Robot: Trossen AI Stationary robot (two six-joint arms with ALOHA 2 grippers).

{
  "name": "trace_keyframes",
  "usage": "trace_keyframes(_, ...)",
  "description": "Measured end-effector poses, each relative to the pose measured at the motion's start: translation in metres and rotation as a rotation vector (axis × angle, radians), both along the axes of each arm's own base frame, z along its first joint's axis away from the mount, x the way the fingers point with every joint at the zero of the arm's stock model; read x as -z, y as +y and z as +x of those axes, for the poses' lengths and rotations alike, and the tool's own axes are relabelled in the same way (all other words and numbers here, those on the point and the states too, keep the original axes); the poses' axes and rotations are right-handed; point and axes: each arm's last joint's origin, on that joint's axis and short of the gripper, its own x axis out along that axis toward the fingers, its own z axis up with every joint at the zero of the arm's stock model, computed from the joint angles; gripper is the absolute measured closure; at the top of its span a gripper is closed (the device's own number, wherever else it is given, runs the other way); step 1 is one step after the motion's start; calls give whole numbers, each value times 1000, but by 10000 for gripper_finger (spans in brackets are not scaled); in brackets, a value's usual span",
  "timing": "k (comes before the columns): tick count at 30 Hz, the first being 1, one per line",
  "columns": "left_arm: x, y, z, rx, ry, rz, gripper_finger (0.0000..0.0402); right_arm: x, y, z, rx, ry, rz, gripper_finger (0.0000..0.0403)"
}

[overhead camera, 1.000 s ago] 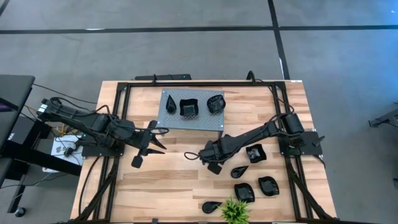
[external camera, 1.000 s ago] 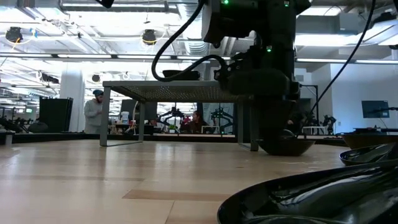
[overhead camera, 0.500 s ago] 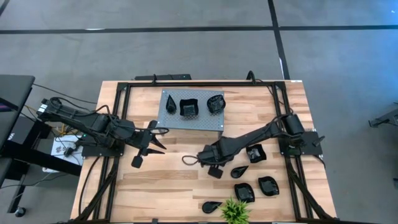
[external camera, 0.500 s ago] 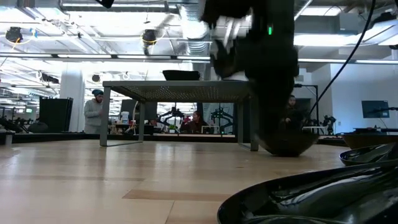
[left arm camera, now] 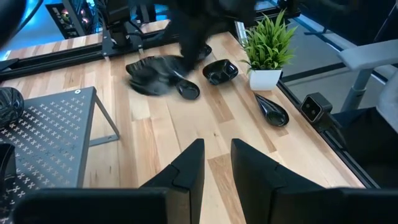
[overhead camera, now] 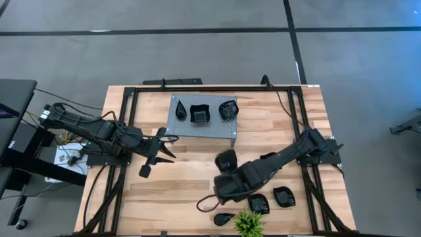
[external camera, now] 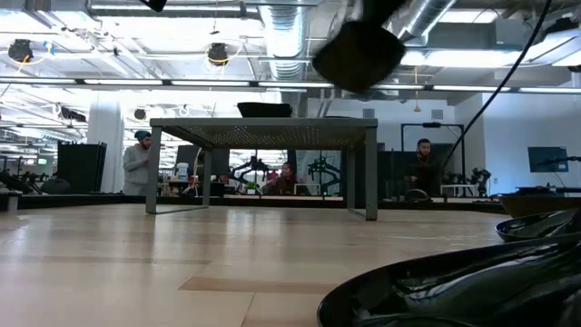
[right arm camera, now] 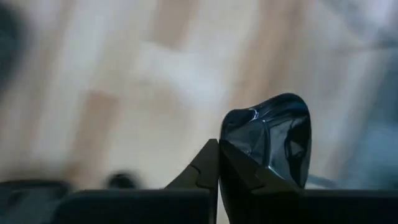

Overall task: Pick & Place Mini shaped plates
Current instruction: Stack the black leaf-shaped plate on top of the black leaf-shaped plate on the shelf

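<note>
Our right claw (right arm camera: 217, 163) has just pinched a mini plate (right arm camera: 273, 138) by its rim and lifted it off the tabletop (overhead camera: 177, 187); stand placement likely follows. Our left claw (left arm camera: 216, 163) waits, slightly spread, well apart from the stand (overhead camera: 200, 120).

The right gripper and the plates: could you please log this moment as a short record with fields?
right gripper: shut on a black mini plate, lifted off the table
left gripper: waiting over bare wood, holding nothing
grey stand: three plates on top
loose plates: on the table's right side, near the green plant
</note>
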Motion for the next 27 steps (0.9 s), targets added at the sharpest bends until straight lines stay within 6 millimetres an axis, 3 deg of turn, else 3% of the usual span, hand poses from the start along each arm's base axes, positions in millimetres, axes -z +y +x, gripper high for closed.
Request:
trace_keyframes(6,0,0,0,1,-1,2,321,-27,-33,3,6,-32,-340,400)
trace_keyframes(13,0,0,0,1,-2,3,321,-28,-109,16,37,174,-376,401)
trace_keyframes(16,0,0,0,0,-1,0,321,-32,-133,16,38,210,-382,402)
trace_keyframes(23,0,0,0,1,-1,3,321,-81,-138,-21,90,50,-340,402)
trace_keyframes(27,0,0,0,1,-2,2,321,-84,-143,-35,126,-41,-315,402)
